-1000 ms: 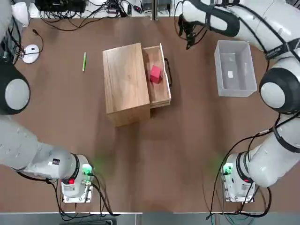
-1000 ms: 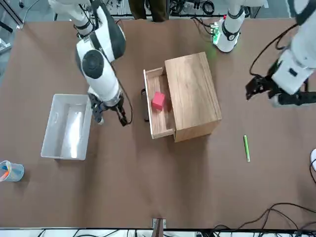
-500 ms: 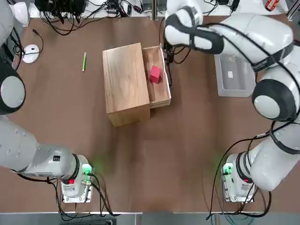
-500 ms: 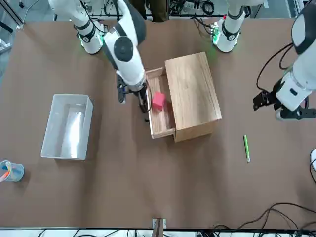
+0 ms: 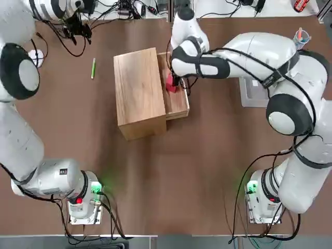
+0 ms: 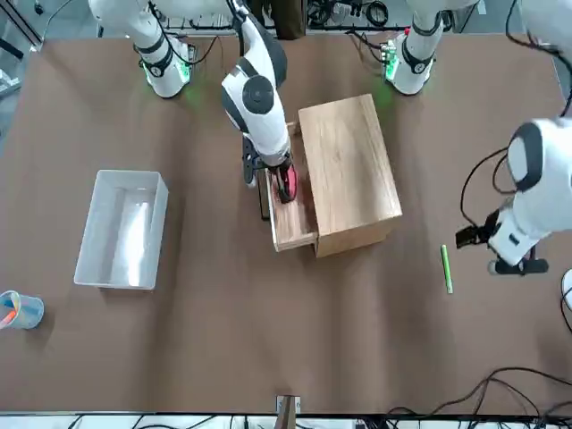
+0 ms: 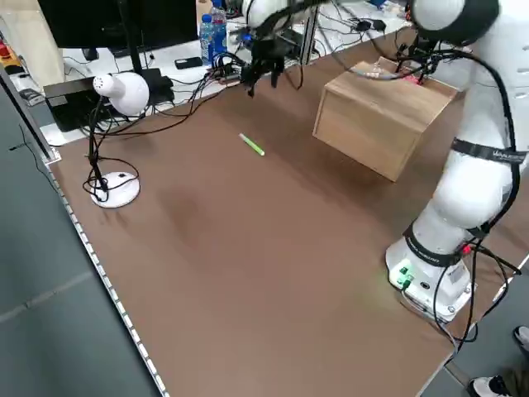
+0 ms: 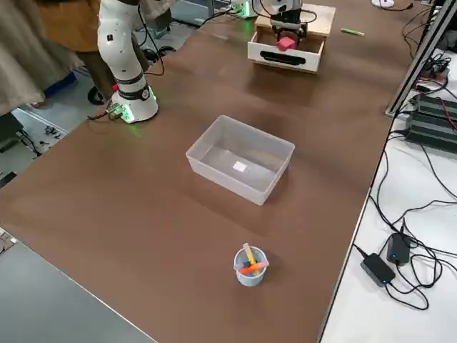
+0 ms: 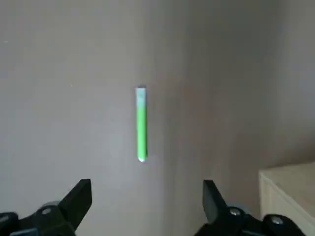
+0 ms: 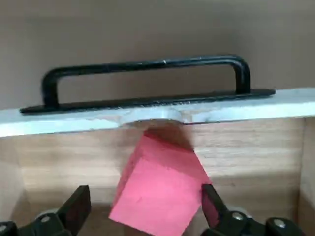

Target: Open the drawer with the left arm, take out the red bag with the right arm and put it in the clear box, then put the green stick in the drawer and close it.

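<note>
With 12 o'clock pointing from the robot's bases across the bench (image 5: pixel 150 192), the red bag (image 10: pixel 160 187) lies in the pulled-out drawer (image 8: pixel 285 56). The right claw (image 10: pixel 146 196) is above it, fingers apart, the bag between them but off centre, close against or nearly touching one finger; I cannot tell which.

The likeliest trouble is a poor pinch: the bag sits skewed to the fingers, so closing could twist it, catch only a corner or let it slip on the lift. Going down too far could press the fingertips into the drawer floor; drifting toward 3 o'clock could knock the front wall or handle (image 10: pixel 147 66) and shift the drawer.

The right arm rises from its base, bends at a high elbow and reaches toward 11 o'clock, wrist turned down over the drawer. The left arm arches toward 12, its claw (image 9: pixel 147 184) spread and empty near the green stick (image 5: pixel 93 68), at the cabinet's (image 5: pixel 139 88) 10 o'clock. The clear box (image 6: pixel 121 230) waits at the drawer's 3 o'clock.
</note>
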`<state>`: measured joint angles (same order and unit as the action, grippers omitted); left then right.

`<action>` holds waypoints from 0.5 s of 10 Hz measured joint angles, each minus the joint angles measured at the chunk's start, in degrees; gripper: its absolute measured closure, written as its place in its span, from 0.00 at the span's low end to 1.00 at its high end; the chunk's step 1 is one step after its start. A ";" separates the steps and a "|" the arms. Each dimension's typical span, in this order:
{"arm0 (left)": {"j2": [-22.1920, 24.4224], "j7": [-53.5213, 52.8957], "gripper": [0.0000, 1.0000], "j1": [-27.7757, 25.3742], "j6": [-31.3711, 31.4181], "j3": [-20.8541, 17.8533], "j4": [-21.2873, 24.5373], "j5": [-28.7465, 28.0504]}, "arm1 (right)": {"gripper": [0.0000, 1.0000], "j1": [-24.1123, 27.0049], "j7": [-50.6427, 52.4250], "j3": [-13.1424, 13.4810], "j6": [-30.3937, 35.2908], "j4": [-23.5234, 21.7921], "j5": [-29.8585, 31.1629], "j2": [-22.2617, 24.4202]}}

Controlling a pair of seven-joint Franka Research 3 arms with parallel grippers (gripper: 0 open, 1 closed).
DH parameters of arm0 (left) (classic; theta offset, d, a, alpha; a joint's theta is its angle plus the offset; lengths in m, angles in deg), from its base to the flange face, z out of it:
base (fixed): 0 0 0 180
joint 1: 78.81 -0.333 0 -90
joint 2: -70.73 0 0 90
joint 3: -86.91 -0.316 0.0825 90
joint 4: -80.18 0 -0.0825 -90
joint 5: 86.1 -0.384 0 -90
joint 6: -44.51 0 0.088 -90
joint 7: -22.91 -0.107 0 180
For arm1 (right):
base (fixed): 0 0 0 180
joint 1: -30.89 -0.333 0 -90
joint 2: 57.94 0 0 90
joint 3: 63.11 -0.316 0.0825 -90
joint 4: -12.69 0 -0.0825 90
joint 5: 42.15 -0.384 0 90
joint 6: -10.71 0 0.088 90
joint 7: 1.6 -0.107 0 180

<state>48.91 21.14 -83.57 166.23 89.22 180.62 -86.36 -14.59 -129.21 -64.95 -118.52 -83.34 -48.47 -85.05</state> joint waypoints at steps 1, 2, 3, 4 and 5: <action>-2.79 -0.48 0.00 -0.28 3.63 0.01 -0.05 0.00 | 0.00 -0.19 -0.20 0.00 0.00 -0.26 0.00 0.06; -5.53 -0.49 0.00 -0.24 7.03 0.19 -0.10 0.00 | 0.00 -0.31 -0.25 0.01 0.02 -0.75 -0.02 0.12; -8.10 -0.49 0.00 -0.21 9.64 0.30 -0.18 0.00 | 0.00 -0.54 -0.28 0.00 0.02 -1.29 -0.03 0.14; -9.80 -0.49 0.00 -0.15 10.63 0.37 -0.26 0.00 | 0.00 -0.76 -0.36 0.00 0.03 -1.50 -0.03 0.14; -10.83 -0.48 0.02 -0.09 10.89 0.38 -0.30 0.00 | 0.00 -0.80 -0.43 0.01 0.07 -1.56 -0.03 0.16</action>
<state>38.08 20.66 -83.67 177.12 89.60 180.32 -86.36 -15.39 -129.65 -64.94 -118.45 -84.90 -48.50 -84.89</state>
